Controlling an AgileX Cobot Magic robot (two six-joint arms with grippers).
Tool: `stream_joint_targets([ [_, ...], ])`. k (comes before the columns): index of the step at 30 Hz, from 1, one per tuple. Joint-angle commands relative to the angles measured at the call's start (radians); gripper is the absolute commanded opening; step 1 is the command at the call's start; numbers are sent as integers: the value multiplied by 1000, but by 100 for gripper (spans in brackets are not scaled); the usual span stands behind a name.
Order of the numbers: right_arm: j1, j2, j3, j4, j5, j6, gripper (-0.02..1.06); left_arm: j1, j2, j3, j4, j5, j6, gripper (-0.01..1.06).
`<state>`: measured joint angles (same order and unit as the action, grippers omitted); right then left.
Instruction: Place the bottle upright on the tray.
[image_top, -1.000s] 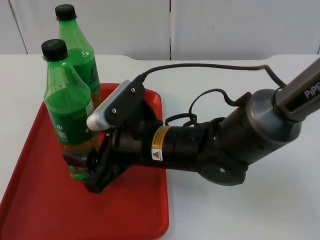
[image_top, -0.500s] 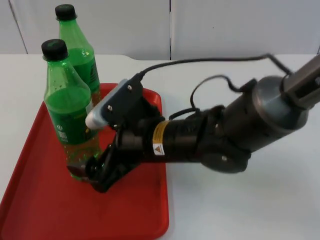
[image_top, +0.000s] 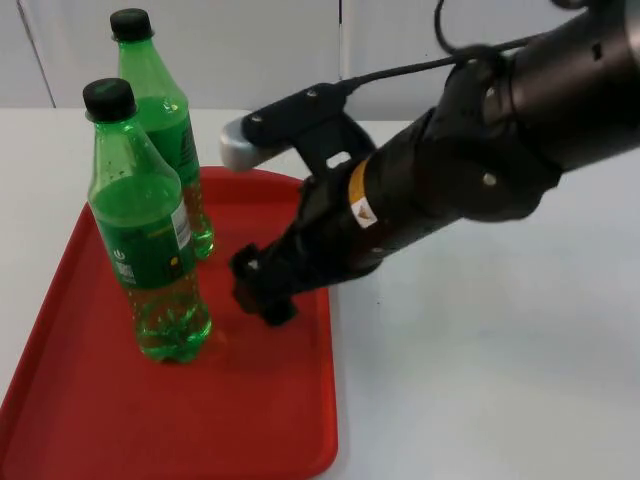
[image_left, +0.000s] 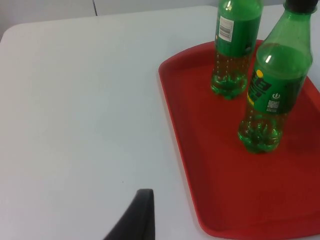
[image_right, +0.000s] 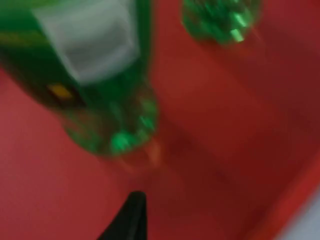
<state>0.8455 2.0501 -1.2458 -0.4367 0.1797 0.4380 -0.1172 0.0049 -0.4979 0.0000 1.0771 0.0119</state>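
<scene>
We see the right end effector (image_top: 262, 290) has let go of the near bottle (image_top: 148, 235) & pulled back: 1 s ago its fingers sat around the bottle's base, 0.5 s ago they were sliding off, now they hang over the bare red tray (image_top: 90, 410), apart from the bottle, toward the tray's right rim. Whether its fingers are parted or together we can't tell from here.

Near bottle stands upright on the tray w/ cap on, no tilt; 2nd bottle (image_top: 165, 120) upright just behind it, at the tray's far edge. In the right wrist view both bottle bases (image_right: 107, 125) show on red.

Left end effector (image_left: 135, 220) waits over the white bench (image_left: 75, 100), beside the tray; its fingers' state we can't tell either.

Our read: placement looks done, bottle stable w/o support. What's left is clearing the right arm w/o clipping either bottle.
</scene>
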Motion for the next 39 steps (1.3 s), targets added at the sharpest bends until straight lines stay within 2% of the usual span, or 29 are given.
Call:
stream_joint_targets([
  [1,5,-36,-1,6,141,10,105,2,-5,4,-8,-2,-2,105],
  [2,5,-36,-1,6,141,10,105,2,-5,4,-8,-2,-2,105],
  [6,5,-54,-1,29,275,-10,105,2,-5,4,-8,-2,-2,105],
  [8,5,-61,-1,36,300,-10,105,2,-5,4,-6,-2,-2,105],
  [13,5,-100,-2,163,376,-112,105,2,-5,4,-6,-2,-2,105],
  [14,5,-100,-2,163,376,-112,105,2,-5,4,-6,-2,-2,105],
  [18,5,-152,-2,292,396,-210,105,2,-5,4,-6,-2,-2,105],
  [21,5,-187,-2,322,419,-240,105,2,-5,4,-6,-2,-2,105],
  [34,5,-408,0,333,564,-274,105,2,-5,4,-6,-2,-2,105],
  [39,5,-481,1,333,589,-275,105,2,-5,4,-6,-2,-2,105],
])
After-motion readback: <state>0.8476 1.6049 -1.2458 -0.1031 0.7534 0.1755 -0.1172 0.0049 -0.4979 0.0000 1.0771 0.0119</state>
